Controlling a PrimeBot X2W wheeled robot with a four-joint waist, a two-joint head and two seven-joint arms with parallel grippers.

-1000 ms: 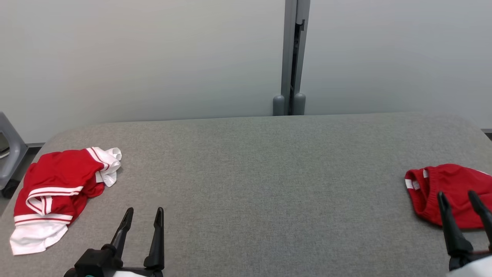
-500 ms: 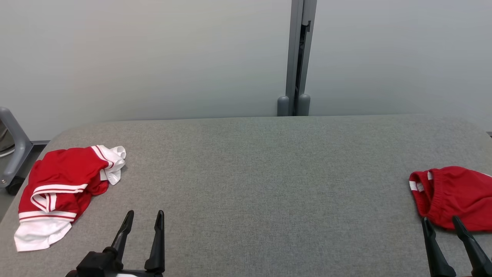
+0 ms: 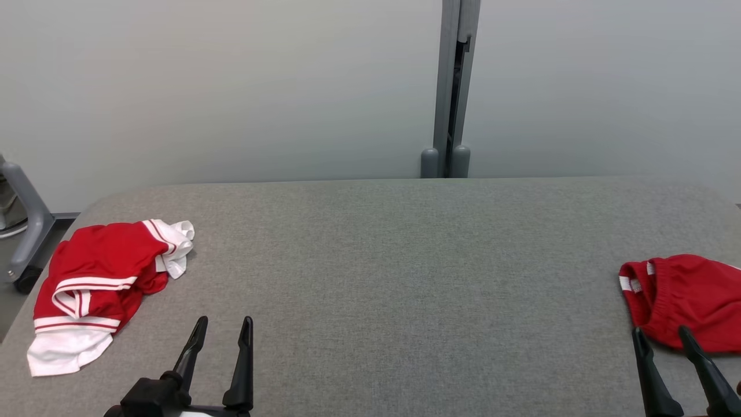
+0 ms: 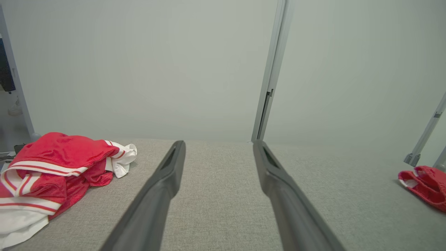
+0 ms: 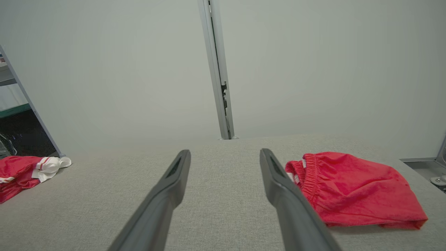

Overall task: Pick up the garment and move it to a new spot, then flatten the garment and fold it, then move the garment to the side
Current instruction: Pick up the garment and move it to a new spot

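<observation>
both end effectors wide open, nothing held. left end effector (image 3: pixel 224 319) hovers low over the grey worktop (image 3: pixel 393 278) – crumpled red-white jersey (image 3: pixel 92 272) lies near, off to its left. right end effector (image 3: pixel 660 331) sits by the worktop's rt edge, tips just beside the red shorts (image 3: pixel 689 301).

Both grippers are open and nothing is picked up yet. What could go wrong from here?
1. Two garments lie on the table: a crumpled red and white shirt near the left gripper and red shorts near the right gripper. The wrong one might be taken.
2. The shirt lies close to the table's left edge; a clumsy pull might drag it off.
3. The shirt is bunched, so a pinch might catch one layer only.
</observation>
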